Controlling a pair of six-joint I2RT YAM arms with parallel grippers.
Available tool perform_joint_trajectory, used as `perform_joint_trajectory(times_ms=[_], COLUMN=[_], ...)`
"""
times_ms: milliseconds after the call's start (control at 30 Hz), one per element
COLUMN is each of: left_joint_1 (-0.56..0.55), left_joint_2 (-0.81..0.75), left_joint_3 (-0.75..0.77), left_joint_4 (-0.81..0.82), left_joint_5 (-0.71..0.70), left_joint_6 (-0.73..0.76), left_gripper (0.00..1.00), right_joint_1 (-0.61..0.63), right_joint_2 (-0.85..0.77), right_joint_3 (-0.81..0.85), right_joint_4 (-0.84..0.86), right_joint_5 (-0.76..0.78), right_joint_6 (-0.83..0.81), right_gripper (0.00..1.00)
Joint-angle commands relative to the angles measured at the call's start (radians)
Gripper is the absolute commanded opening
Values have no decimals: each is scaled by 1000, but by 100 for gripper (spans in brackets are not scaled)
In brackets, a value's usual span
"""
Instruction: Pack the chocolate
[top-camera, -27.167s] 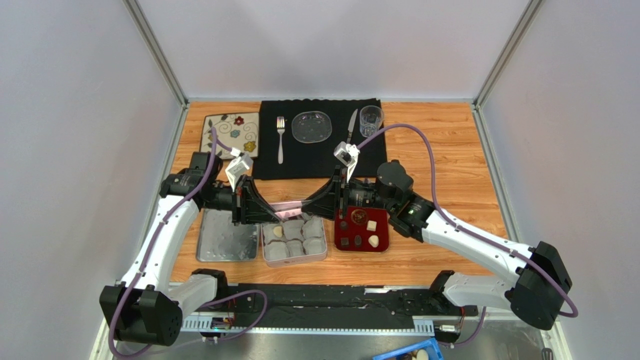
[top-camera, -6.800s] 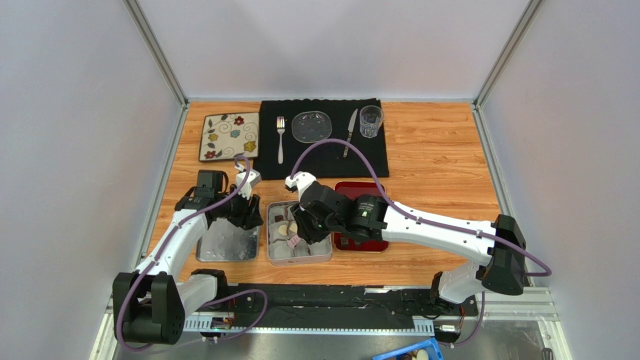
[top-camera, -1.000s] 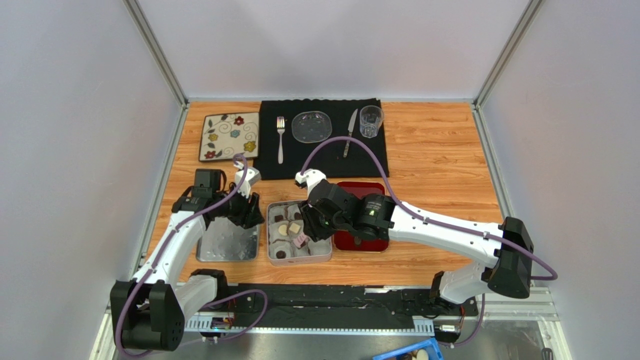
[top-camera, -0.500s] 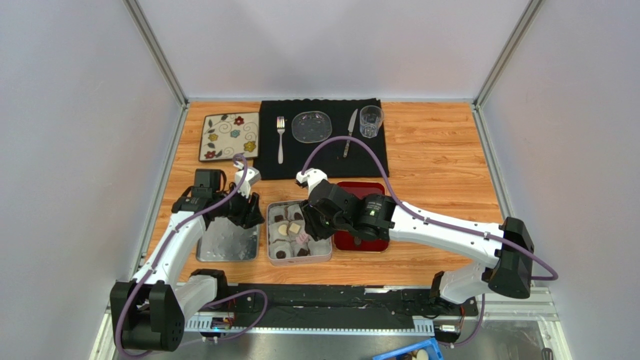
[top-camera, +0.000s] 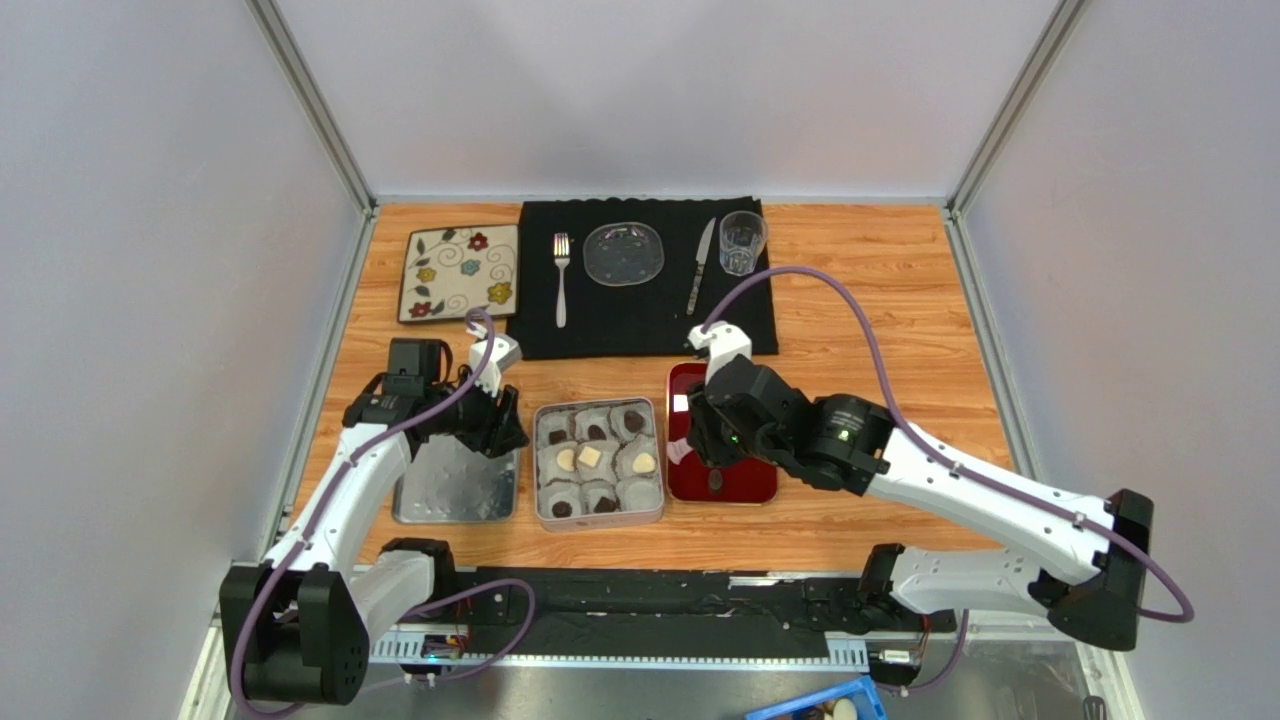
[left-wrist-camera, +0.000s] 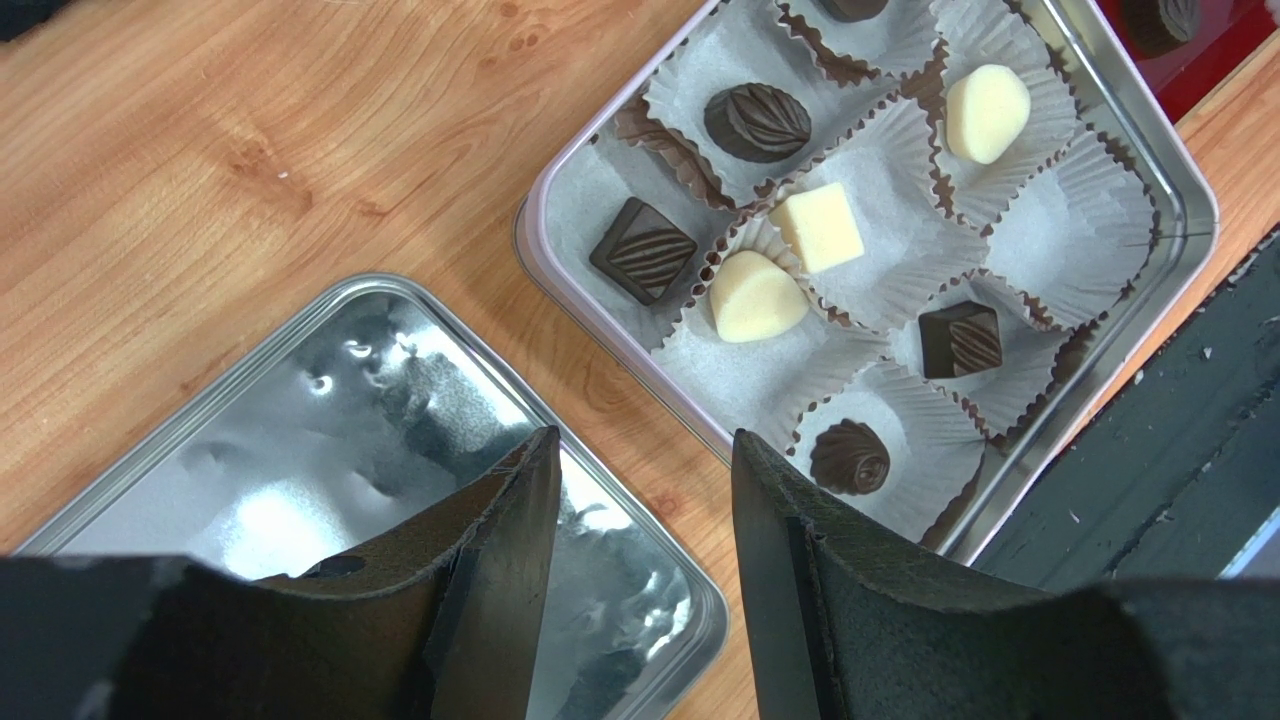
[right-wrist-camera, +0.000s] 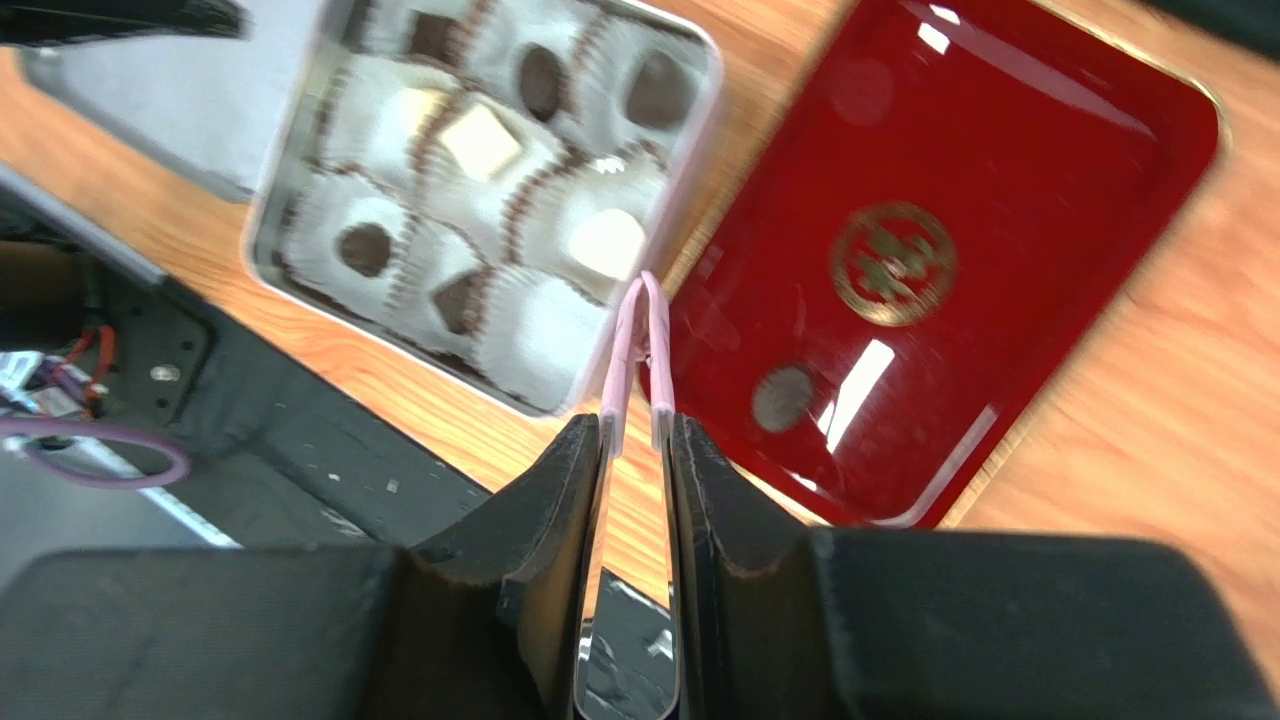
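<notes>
The open tin (top-camera: 537, 465) holds paper cups with several pieces of chocolate (left-wrist-camera: 759, 120), dark and cream-white. One dark round piece (right-wrist-camera: 781, 398) lies on the red tray (right-wrist-camera: 1022, 225). My right gripper (right-wrist-camera: 634, 428) is shut on metal tongs (right-wrist-camera: 613, 383) with pink tips. The tips are pressed together with nothing in them, above the gap between the tin and the tray (top-camera: 744, 477). My left gripper (left-wrist-camera: 646, 450) is open and holds nothing. It hangs over the far right corner of the tin's lid (left-wrist-camera: 301, 480), just left of the tin (left-wrist-camera: 1142, 135).
At the back, a black placemat (top-camera: 639, 308) carries a fork (top-camera: 561, 278), a glass plate (top-camera: 622, 252), a knife (top-camera: 700, 267) and a glass (top-camera: 739, 240). A flowered tile (top-camera: 460, 273) lies to its left. A black rail (top-camera: 661, 593) runs along the near edge.
My right arm has swung right, from over the tin to over the red tray, and the tongs have narrowed. A cream piece now shows in the tin's right-hand cup. The left arm has moved down and to the left, and its gripper has opened.
</notes>
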Motion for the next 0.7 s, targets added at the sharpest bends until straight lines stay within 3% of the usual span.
perform_joint_trajectory(times_ms=[0, 333, 667], left_joint_1=[4, 4, 4], left_joint_2=[-19, -11, -11], left_joint_3=[34, 37, 34], left_joint_4=[-6, -4, -4], left_joint_5=[21, 36, 33], left_joint_6=[21, 13, 19], left_gripper=[55, 55, 55], right_joint_1=[-34, -59, -99], right_joint_2=[-90, -130, -85], right_joint_3=[-58, -152, -154], right_joint_4=[-94, -112, -56], right_joint_5=[57, 71, 51], right_joint_6=[63, 102, 71], right_gripper=[24, 39, 41])
